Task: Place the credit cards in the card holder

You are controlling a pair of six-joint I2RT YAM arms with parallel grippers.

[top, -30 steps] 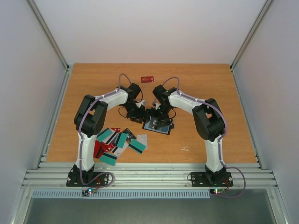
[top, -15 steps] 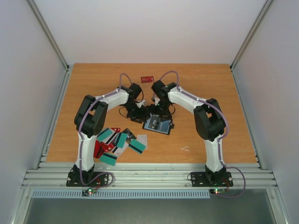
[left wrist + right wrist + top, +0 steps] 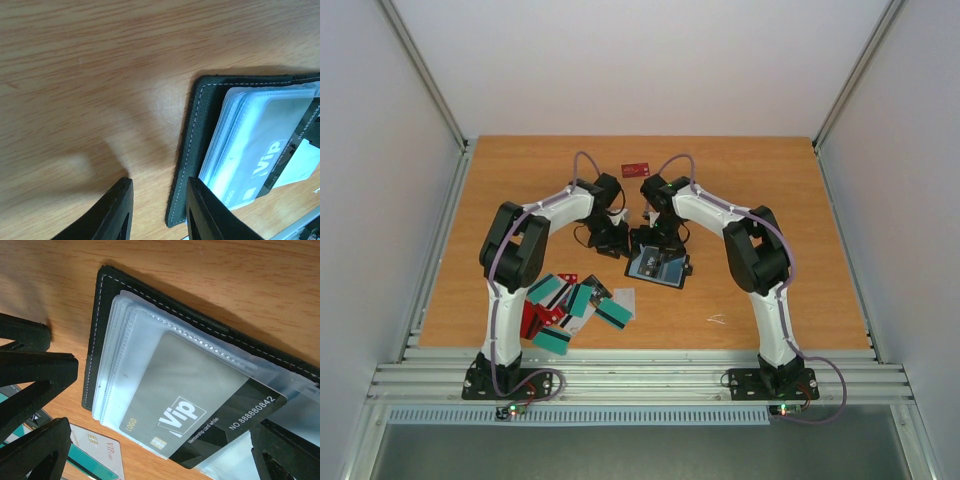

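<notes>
The card holder (image 3: 658, 268) lies open on the desk, and a black card (image 3: 200, 420) sits partly in its top sleeve with the numbered end sticking out. My job now, as I read it, is to seat that card fully.

My left hand (image 3: 157, 187) has its fingers partly apart astride the holder's stitched edge. I cannot tell whether it pins the cover. My right hand (image 3: 160, 435) is spread wide above the card, gripping nothing.

I'd press the cover flat, then push the card's exposed end along the sleeve's line, never lifting.

The cover looks matt and leather-like. The sleeves (image 3: 117, 355) are soft, clear and floppy with a dotted seam, so they may buckle, while the card is stiff and slick.

The loose credit cards (image 3: 570, 305) start close beside the holder, toward my left arm's base.
</notes>
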